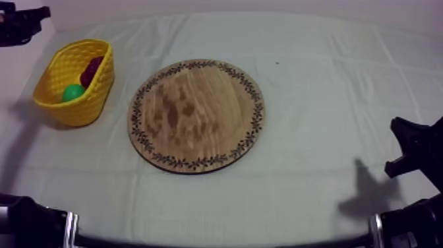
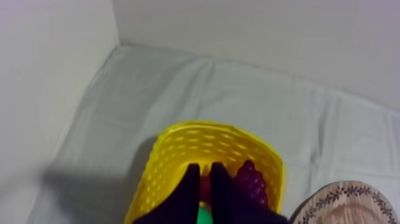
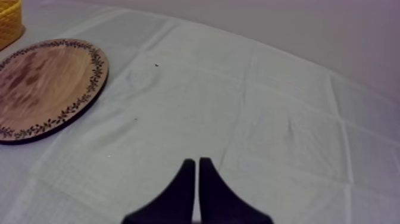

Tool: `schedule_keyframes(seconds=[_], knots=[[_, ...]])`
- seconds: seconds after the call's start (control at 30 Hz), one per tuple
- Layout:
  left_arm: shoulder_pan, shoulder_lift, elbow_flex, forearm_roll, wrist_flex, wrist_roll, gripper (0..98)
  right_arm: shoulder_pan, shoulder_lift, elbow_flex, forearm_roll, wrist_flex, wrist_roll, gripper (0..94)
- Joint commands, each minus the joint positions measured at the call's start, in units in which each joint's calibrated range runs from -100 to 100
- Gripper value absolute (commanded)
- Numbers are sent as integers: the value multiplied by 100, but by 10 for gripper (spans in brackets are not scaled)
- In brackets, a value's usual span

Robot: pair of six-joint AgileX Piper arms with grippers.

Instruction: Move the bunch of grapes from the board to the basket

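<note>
Risk of snagging yellow basket [image 1: 86, 105] at frame's upper left and spilling bunch of grapes [image 1: 92, 69], left hand [image 2: 205, 170] pressed together over it.

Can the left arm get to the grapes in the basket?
Probably yes. The left gripper hangs right above the basket, and the grapes lie uncovered inside it next to a green fruit, with nothing in between.

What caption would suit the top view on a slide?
Bunch of grapes in the yellow basket, beside the wooden board.
</note>
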Motion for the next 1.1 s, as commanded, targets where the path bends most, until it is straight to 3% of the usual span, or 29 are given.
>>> schedule_keyframes(seconds=[0.0,0.27,0.53,0.77,0.9,1.07], knots=[[-33,-648,331,169,-20,-165,11,-2,-1,-3,1,-3,0,4],[-73,-2729,2286,594,-309,-713,1,-2,-1,-3,1,-3,0,4],[29,-5003,4346,668,-434,-1126,0,-2,-1,-3,1,-3,0,4],[111,-6153,5368,670,-553,-1268,0,-2,-1,-3,1,-3,-1,4],[114,-6513,5659,867,-620,-1507,0,-2,-1,-3,1,-3,-2,4],[137,-6807,5749,984,-557,-1550,0,-2,-1,-3,1,-3,-1,4]])
